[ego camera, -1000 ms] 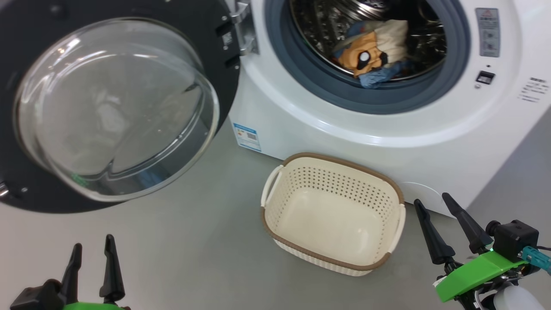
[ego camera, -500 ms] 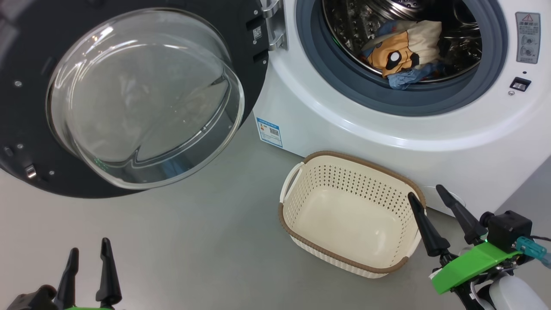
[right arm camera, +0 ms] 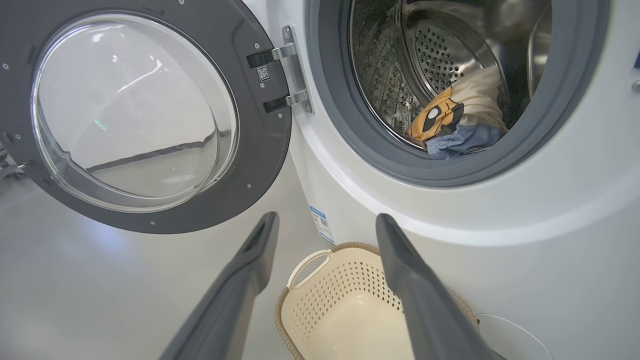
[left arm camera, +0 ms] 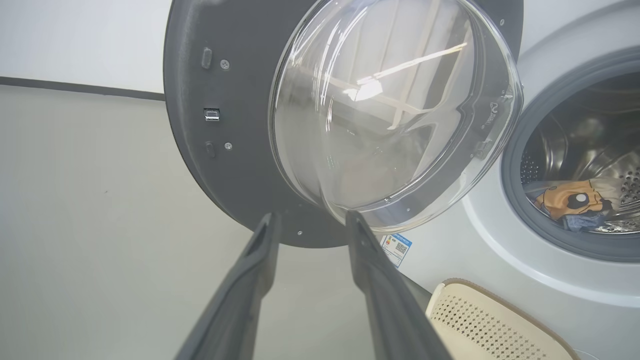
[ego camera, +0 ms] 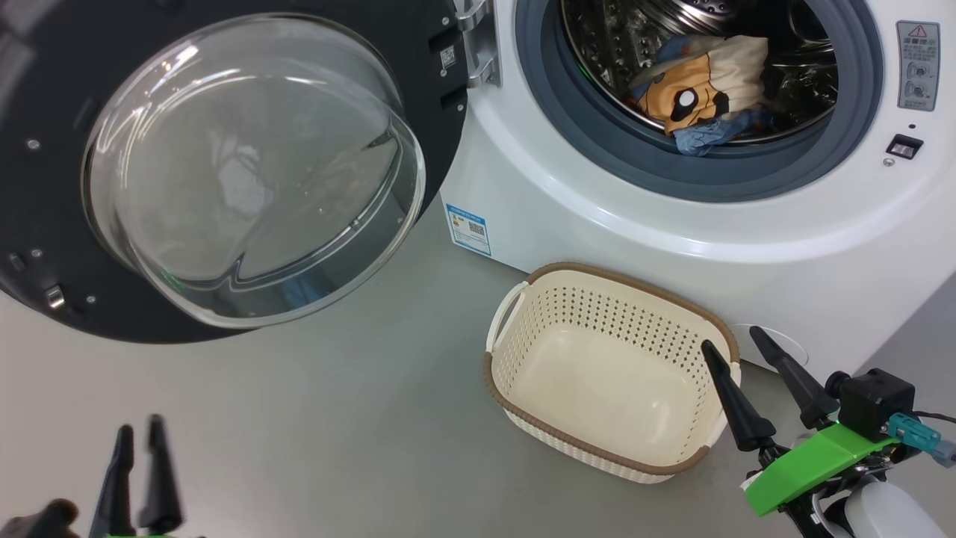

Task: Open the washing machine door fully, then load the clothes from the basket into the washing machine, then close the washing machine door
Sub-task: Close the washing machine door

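Left gripper (ego camera: 140,426) is being closed and right gripper (ego camera: 730,338) is being held open, both gripping nothing, while the clothes (ego camera: 702,82) are being kept inside the washing machine (ego camera: 672,246), its door (ego camera: 246,164) swung wide, behind the basket (ego camera: 620,276).

Laundry area, washing machine (ego camera: 672,239), basket (ego camera: 602,275), grey floor (ego camera: 336,426)

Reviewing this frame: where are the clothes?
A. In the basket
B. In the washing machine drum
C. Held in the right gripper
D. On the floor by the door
B: the clothes lie bunched inside the drum of the washing machine, while the basket shows only its bare bottom.
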You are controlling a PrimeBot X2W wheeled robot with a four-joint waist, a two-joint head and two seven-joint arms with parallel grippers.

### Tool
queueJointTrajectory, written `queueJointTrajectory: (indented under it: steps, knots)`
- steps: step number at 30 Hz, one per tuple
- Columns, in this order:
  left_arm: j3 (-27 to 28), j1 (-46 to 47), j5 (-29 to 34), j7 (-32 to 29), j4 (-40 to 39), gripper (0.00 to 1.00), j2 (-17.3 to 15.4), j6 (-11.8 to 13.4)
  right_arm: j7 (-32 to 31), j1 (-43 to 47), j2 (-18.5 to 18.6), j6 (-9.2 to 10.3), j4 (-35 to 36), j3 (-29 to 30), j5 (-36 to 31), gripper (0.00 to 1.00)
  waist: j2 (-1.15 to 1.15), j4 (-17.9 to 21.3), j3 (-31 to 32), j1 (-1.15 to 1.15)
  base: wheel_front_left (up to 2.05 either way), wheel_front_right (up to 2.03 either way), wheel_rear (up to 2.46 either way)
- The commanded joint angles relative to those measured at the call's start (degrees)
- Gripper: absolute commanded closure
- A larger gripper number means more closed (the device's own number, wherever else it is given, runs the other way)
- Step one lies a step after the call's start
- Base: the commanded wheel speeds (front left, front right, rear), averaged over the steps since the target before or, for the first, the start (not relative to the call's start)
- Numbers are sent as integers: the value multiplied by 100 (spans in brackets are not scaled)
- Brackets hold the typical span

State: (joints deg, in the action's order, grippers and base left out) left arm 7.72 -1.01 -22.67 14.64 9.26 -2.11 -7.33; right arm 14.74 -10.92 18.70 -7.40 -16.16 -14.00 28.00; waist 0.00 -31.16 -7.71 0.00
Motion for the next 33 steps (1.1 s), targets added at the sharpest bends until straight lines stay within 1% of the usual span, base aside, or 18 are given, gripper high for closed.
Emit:
queueJointTrajectory:
  steps: [1, 4, 8, 10, 12, 13, 14, 18, 21, 25, 29, 30, 33]
  knots:
    - [239, 75, -89, 36, -211, 100, -77, 10, 26, -185, 79, -9, 112, -109, 65, 0, 0, 1, 6, 0, 0, 0, 0]
    - [388, 125, -231, 36, -464, 100, -77, 1, 26, -160, 67, -9, 116, -81, 64, 0, 0, 5, 20, 0, 0, 0, 0]
    - [845, 258, -444, 36, -1028, 100, -77, -11, 26, -73, 48, -9, 145, -5, 54, 0, 0, 12, 30, 0, 0, 0, 0]
    - [1065, 353, -668, 36, -1363, 100, -80, -12, 26, -16, 36, -9, 161, 45, 46, 0, 0, 18, 39, 0, 0, 0, 0]
    - [1285, 461, -972, 36, -1615, 100, -178, -13, 26, 42, 21, -9, 184, 94, 35, 0, 0, 23, 44, 0, 0, 0, 0]
    - [1368, 527, -1148, 36, -1685, 100, -279, -13, 26, 67, 15, -9, 198, 115, 28, 0, 0, 25, 39, 0, 0, 0, 0]
    - [1488, 699, -1504, 36, -1700, 100, -565, -14, 26, 109, 6, -9, 222, 147, 14, 0, 0, 30, 30, 0, 0, 0, 0]
    - [1597, 1249, -2295, 36, -1405, 100, -1309, -14, 26, 163, -8, -9, 257, 192, -8, 0, 0, 41, 9, 0, 0, 0, 0]
    - [1630, 1728, -2733, 36, -965, 100, -1887, -14, 26, 186, -17, -9, 282, 206, -20, 0, 0, 70, -10, 0, 0, 0, 0]
    - [1653, 2454, -3581, 25, -76, 100, -2494, -15, 26, 193, -8, -9, 315, 203, -38, 0, 0, 122, -69, 0, 0, 0, 0]
    - [1502, 3173, -4267, -196, 963, 100, -3096, -15, 26, 149, 46, -9, 328, 204, -58, 0, 0, 177, -206, 0, 0, 0, 0]
    - [1502, 3173, -4267, -196, 963, 100, -3096, -15, 26, 149, 46, -9, 328, 204, -58, 0, 0, 177, -206, 0, 0, 0, 0]
    - [1286, 3671, -4672, -489, 1681, 100, -3418, -15, 26, 87, 92, -9, 327, 190, -72, 0, 0, 220, -319, 0, 0, 0, 0]
